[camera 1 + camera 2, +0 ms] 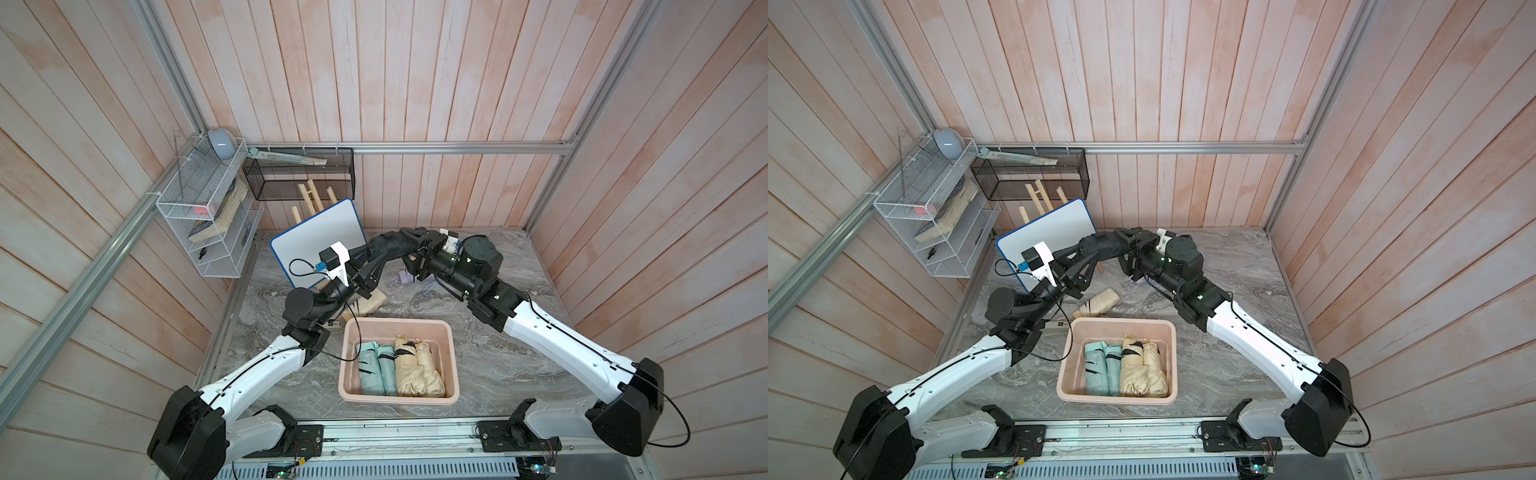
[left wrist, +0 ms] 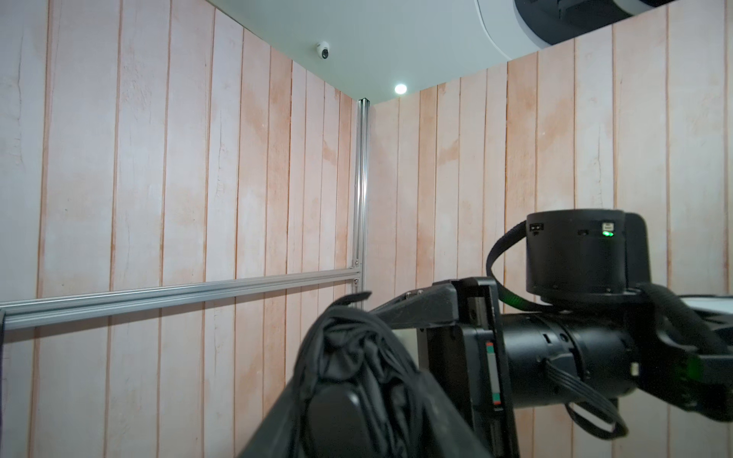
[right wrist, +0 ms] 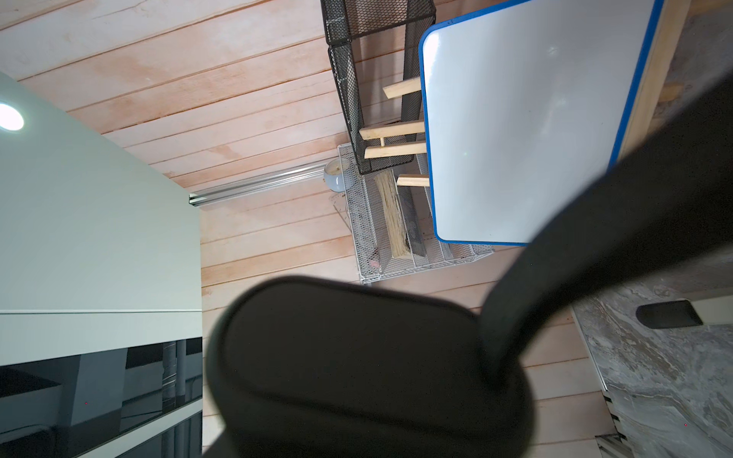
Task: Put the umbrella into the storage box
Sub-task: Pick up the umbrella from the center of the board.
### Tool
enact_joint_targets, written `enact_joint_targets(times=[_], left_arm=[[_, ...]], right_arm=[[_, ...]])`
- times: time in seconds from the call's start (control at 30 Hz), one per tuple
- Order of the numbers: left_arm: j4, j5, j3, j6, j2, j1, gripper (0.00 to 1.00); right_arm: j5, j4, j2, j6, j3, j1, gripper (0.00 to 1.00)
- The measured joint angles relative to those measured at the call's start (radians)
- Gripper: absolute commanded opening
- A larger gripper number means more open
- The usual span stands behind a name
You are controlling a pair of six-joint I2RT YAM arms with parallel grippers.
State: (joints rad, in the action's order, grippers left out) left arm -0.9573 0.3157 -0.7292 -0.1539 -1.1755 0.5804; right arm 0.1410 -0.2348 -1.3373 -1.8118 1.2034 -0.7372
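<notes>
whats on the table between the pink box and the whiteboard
A folded beige umbrella with a black strap lies there on the table, close behind the storage box. Both top views show it.

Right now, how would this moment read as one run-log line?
black umbrella: airborne between left end effector and right end effector, grips unclear | box: four umbrellas inside | table: beige umbrella beside box

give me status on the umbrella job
left gripper, right gripper: jaws both at black umbrella, aloft, grip unclear. storage box holds four, tight. beige umbrella loose on table.
</notes>
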Motion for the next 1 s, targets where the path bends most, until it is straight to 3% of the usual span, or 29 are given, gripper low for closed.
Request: enact_joint_targets(times=[0.07,0.23,0.4,0.67,1.0], left_arm=[[0.018,0.003,0.012,0.02,0.022,0.009,0.8],[0.072,0.012,0.041,0.05,0.092,0.019,1.0],[0.18,0.029,0.066,0.059,0.201,0.032,1.0],[0.491,0.012,0.116,0.086,0.476,0.098,0.99],[0.806,-0.241,0.158,-0.102,0.803,0.101,1.0]], right_arm=[[-0.001,0.0,0.0,-0.003,-0.01,0.0,0.43],[-0.002,0.013,0.0,-0.003,-0.028,0.0,0.42],[-0.013,0.037,0.007,0.002,-0.04,0.0,0.41],[-0.063,0.117,0.081,0.047,-0.081,0.0,0.4],[-0.144,0.246,0.161,0.13,-0.096,-0.056,0.39]])
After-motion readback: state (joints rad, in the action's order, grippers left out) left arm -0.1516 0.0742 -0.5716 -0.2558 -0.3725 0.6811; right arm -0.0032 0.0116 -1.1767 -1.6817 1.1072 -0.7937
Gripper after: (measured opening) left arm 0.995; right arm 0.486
